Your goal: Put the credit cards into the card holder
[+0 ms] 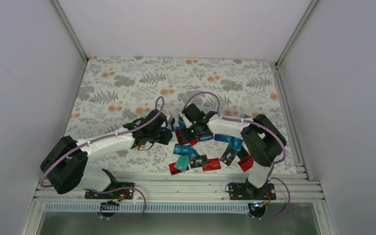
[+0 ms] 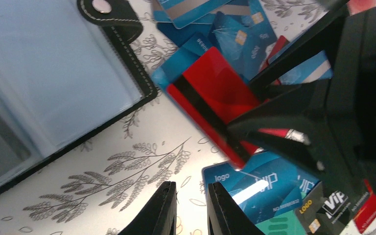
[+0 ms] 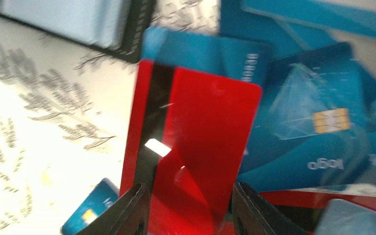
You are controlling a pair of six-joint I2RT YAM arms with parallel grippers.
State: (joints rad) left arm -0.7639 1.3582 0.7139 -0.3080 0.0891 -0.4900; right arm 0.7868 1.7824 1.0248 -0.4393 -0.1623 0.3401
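Downturned right claw point(image 3: 186, 191) straddles red card point(image 3: 200, 137) (stripe up).

The room is bright, with soft, even light over the table point(image 1: 127, 83) and only faint shadows. Up close, the red card point(image 3: 205, 137) is smeared and blurry, with a small white shine on it. The card holder point(image 2: 44, 73) beside it looks pale and fuzzy.

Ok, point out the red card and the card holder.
red card point(image 3: 205, 142): right wrist view, its red face.
card holder point(image 2: 136, 68): left wrist view, its stitched black edge.
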